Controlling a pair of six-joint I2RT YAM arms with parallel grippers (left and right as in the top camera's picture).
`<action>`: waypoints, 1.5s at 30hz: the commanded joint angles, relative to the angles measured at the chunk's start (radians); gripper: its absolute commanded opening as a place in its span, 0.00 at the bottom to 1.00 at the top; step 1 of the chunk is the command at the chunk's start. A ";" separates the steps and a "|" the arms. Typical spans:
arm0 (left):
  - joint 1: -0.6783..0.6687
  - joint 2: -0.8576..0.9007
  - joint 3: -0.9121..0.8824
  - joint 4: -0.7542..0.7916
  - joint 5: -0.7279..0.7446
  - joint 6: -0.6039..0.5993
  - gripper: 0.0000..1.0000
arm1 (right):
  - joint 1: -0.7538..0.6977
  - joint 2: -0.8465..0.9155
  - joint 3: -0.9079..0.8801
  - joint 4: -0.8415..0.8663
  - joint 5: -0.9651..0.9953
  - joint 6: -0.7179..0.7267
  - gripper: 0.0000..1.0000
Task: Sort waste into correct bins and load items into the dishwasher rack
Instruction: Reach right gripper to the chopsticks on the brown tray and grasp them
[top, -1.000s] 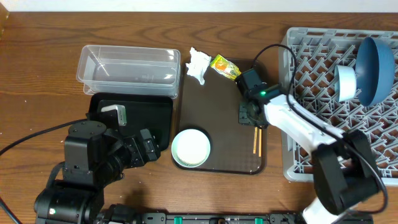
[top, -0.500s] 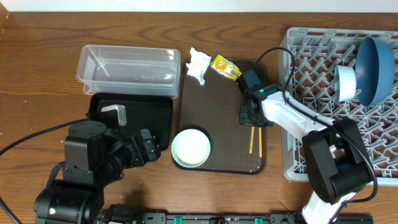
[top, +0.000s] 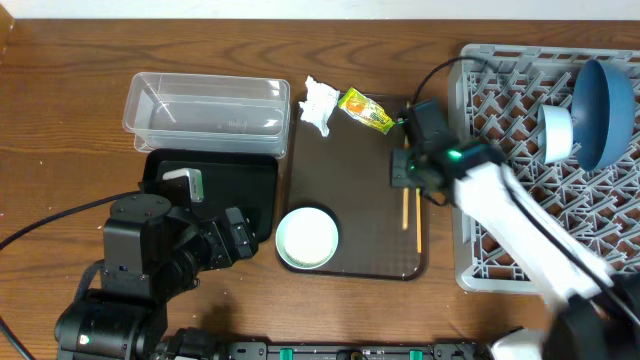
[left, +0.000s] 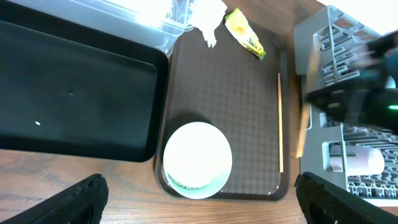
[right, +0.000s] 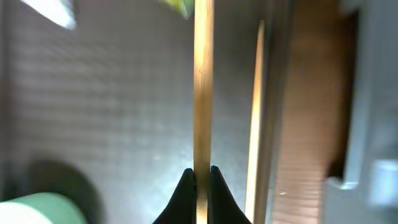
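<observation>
My right gripper (top: 403, 172) (right: 201, 177) is shut on one wooden chopstick (right: 202, 93) over the right side of the brown serving tray (top: 350, 170). The second chopstick (top: 418, 228) (right: 255, 112) lies on the tray beside it. The pale-green bowl (top: 307, 238) (left: 197, 160) sits at the tray's front left. The crumpled tissue (top: 320, 103) and the yellow-green wrapper (top: 363, 110) lie at the tray's back edge. My left gripper (top: 238, 236) (left: 202, 198) is open and empty, left of the bowl. The pink cup lies in the grey rack.
The clear tub (top: 205, 105) stands at the back left, with the black tray (top: 250, 190) in front of it. The grey rack (top: 500, 130) on the right holds the dark-blue bowl (top: 605, 110) and the white-blue bowl (top: 555, 135). The right arm is blurred.
My right gripper has lifted with one chopstick in it, separating it from the other. The right arm has swung. The left arm has not moved.
</observation>
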 joint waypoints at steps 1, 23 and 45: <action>0.000 -0.002 0.014 0.001 -0.006 0.002 0.98 | -0.044 -0.080 0.010 -0.018 0.104 -0.091 0.01; 0.000 -0.002 0.014 0.001 -0.006 0.002 0.98 | -0.370 0.010 0.009 0.082 -0.082 -0.504 0.36; 0.000 -0.002 0.014 0.001 -0.006 0.002 0.98 | 0.056 0.163 -0.049 -0.002 0.203 -0.033 0.32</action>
